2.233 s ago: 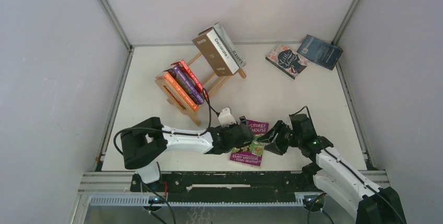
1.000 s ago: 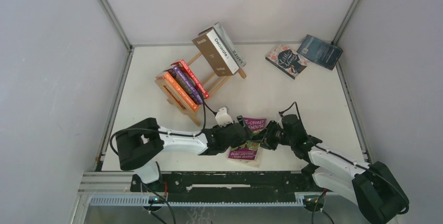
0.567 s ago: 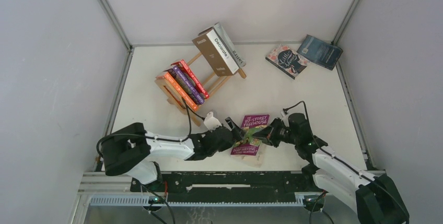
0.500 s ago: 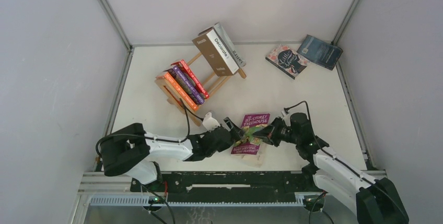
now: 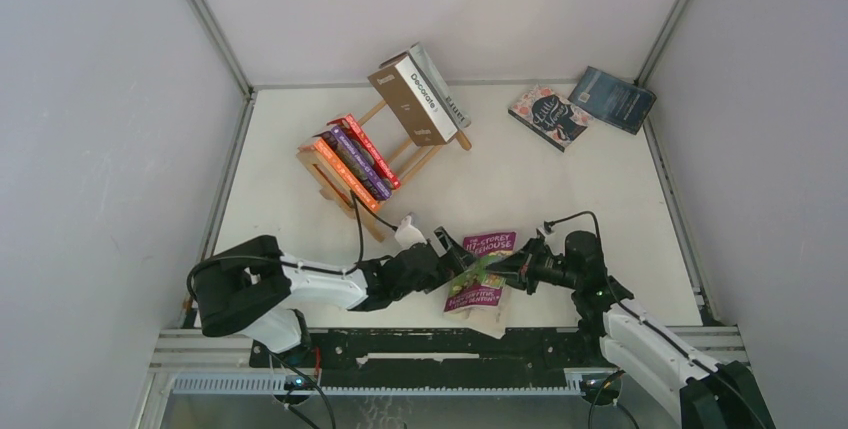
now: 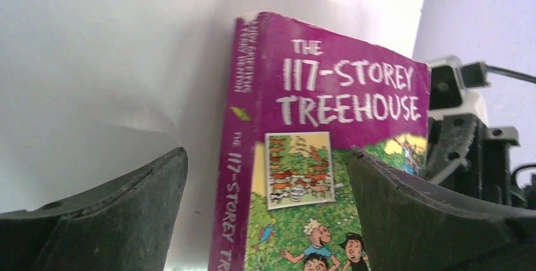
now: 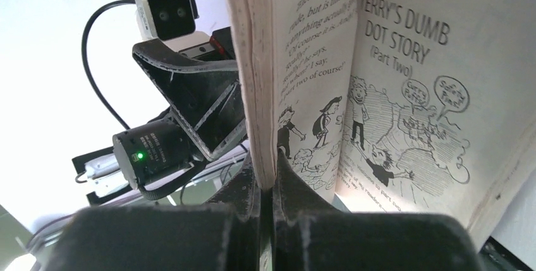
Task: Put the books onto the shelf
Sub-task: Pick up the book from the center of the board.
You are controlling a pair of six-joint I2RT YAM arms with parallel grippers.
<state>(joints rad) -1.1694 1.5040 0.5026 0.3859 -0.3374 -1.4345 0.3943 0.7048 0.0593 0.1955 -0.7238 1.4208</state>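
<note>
Purple book (image 5: 478, 271) is being pinched by its pages in the right gripper (image 7: 265, 179) at the table's (image 5: 520, 189) front, with the left gripper (image 6: 265, 163) being held wide open beside it. Shelf (image 5: 345, 194) is sitting behind, two books (image 5: 548, 116) lying far right. White top, grey walls (image 5: 100, 149).

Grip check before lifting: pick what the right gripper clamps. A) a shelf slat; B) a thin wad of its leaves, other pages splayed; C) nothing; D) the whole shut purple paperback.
B: right gripper pinches a thin wad of the purple paperback; printed pages splay beside it.
</note>
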